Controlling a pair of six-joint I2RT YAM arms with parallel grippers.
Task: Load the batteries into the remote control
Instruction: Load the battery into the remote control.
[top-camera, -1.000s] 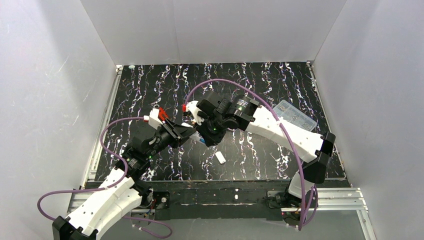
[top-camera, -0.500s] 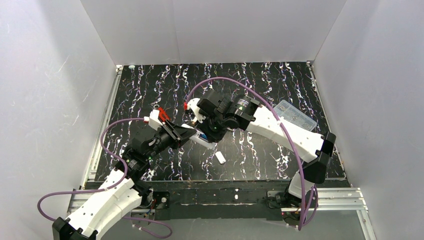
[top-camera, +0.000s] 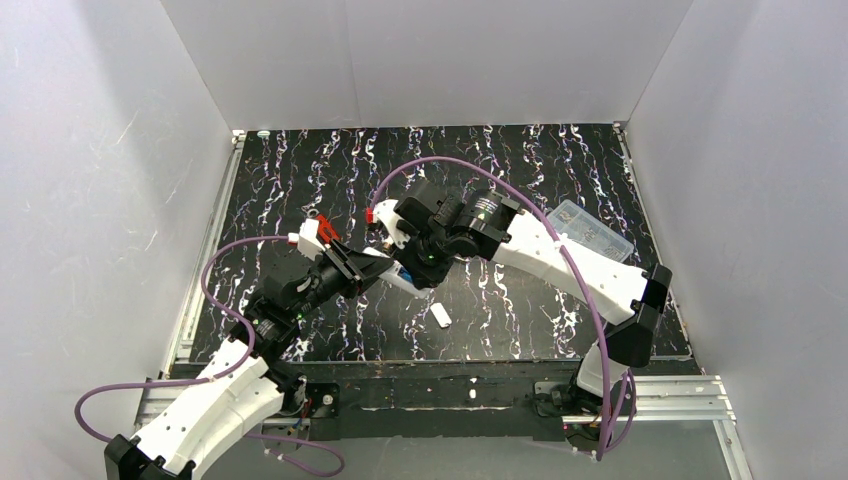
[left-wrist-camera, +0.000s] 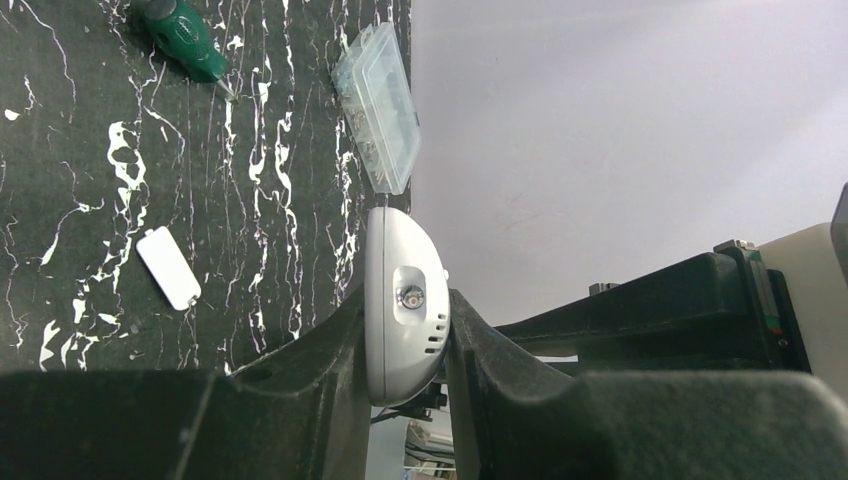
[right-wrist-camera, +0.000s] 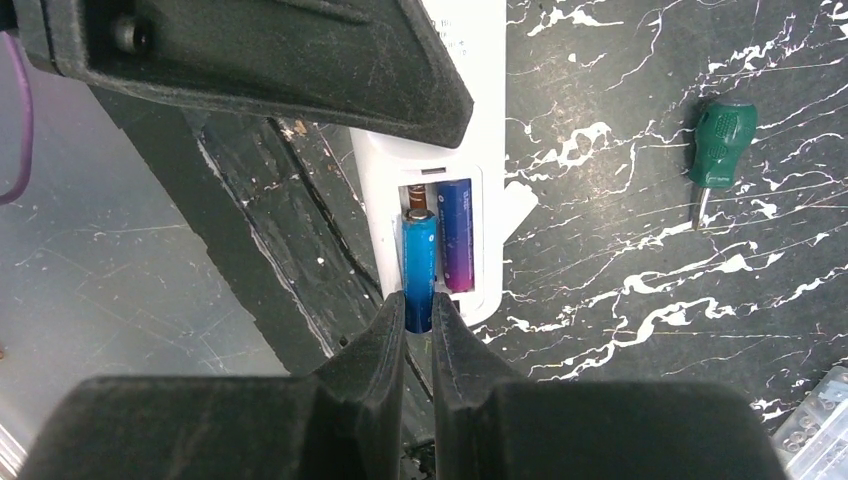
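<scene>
Left wrist view: the left end effector (left-wrist-camera: 405, 340) is clamped tight on the remote control (left-wrist-camera: 400, 290), one black finger pressed to each long side. The remote's rounded end faces the camera. To the left of the remote, a small white cover plate (left-wrist-camera: 169, 267) lies flat on the table (left-wrist-camera: 80, 200). Beyond the remote sits a clear box (left-wrist-camera: 380, 105), and a green-handled screwdriver (left-wrist-camera: 190, 45) lies left of the box, farther from the remote.

Right wrist view: the right end effector (right-wrist-camera: 419, 318) has its fingers nearly together, pinching the near end of a blue battery (right-wrist-camera: 419, 262). That battery lies along the left slot of the remote's open recess, its far end at the spring. A purple-blue battery (right-wrist-camera: 457, 235) sits in the right slot, just beside it. A finger of the left end effector covers the remote's far part. The screwdriver lies to the right of the remote, well apart.

Top view: both arms meet at the remote over the middle of the table. The cover plate lies near the remote, on its near right side. The clear box is well to the remote's right, by the table's edge.
</scene>
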